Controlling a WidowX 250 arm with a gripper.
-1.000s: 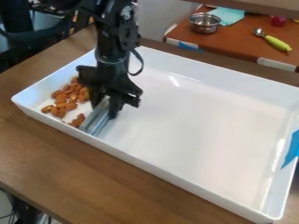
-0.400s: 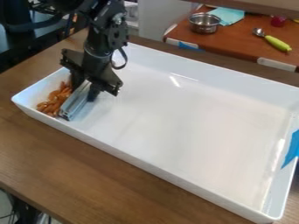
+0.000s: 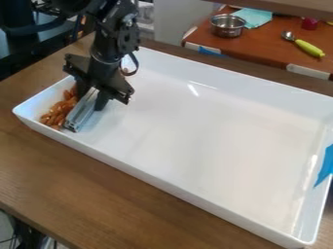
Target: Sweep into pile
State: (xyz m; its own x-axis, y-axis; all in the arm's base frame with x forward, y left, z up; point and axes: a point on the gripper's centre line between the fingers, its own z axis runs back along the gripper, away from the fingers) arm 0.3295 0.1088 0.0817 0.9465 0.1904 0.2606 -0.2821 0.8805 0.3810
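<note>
One wooden worktop (image 3: 39, 180) spreads beneath one big white tray (image 3: 201, 146), with one reddish worktop (image 3: 263, 51) beyond. One black arm (image 3: 119, 36) comes in from the top edge at the upper left, its last stretch nearly upright and tipped slightly, so that the gripper (image 3: 91, 98) points down inside the tray's left end. Its jaws are narrowed about one silvery bar (image 3: 80, 114), which slants toward the near left part of the tray and touches the nuts. On the reddish worktop are one metal bowl (image 3: 228, 29), one light-blue cloth (image 3: 255, 18) just beside it and one green-handled spoon (image 3: 307, 47) to the right. One blue tape piece (image 3: 323, 166) sticks to the tray's right end. Smallest are the brown nuts (image 3: 59, 113), bunched between the bar and the tray's left wall; they overlap too much for an exact count, but there are several.
</note>
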